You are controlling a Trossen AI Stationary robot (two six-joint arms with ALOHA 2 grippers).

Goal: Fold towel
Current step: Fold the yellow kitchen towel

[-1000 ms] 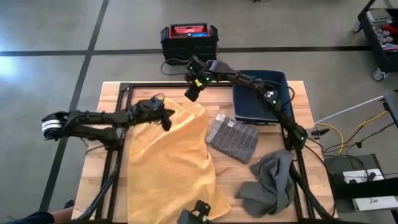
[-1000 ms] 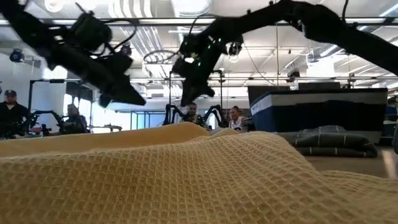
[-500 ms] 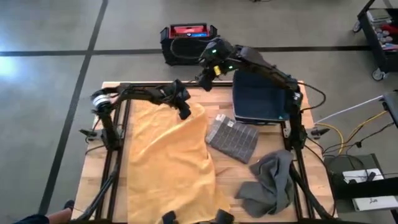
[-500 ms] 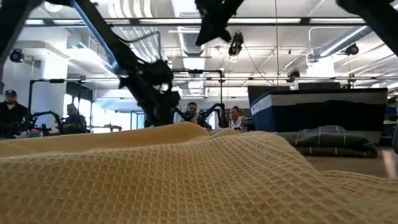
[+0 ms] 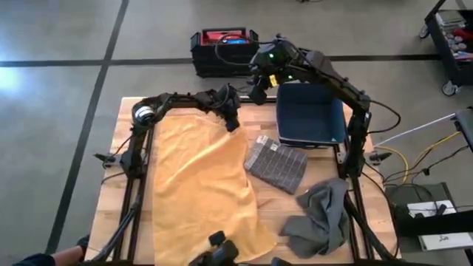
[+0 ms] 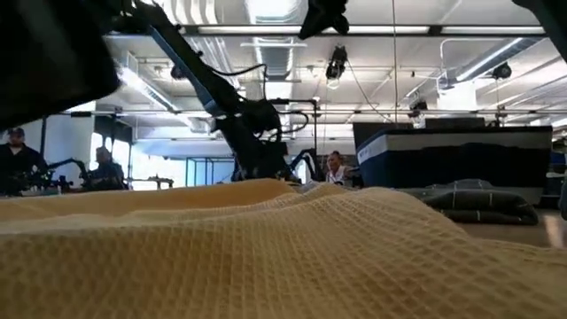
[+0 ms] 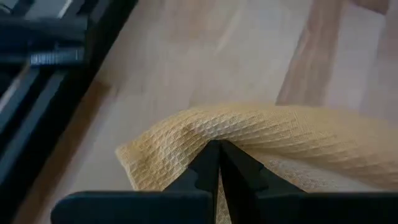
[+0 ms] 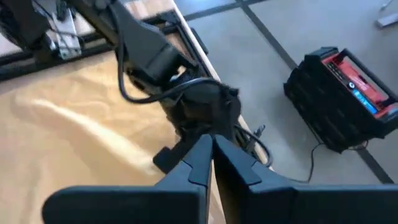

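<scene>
Clearly the step in hand is the first grasp for the fold. The yellow waffle-weave towel (image 5: 203, 188) lies spread on the left half of the wooden worktop (image 5: 262, 210), and the left end effector (image 5: 232, 122) sits at its far right corner. In the left wrist view its fingers (image 7: 208, 165) are pressed together on the edge of the cloth, so it is holding the towel corner. The right end effector (image 5: 256, 93) is raised just beyond the far edge of the worktop, near the navy bin (image 5: 310, 114); its fingers meet with nothing between them.

For the next move, I judge the held corner must be lifted and carried toward the near edge to lay one half over the other, keeping the cloth flat.

Only the high view shows the crumpled grey towel (image 5: 321, 218) beside the yellow one. Only the low view shows people (image 6: 13, 159) in the room behind.
</scene>
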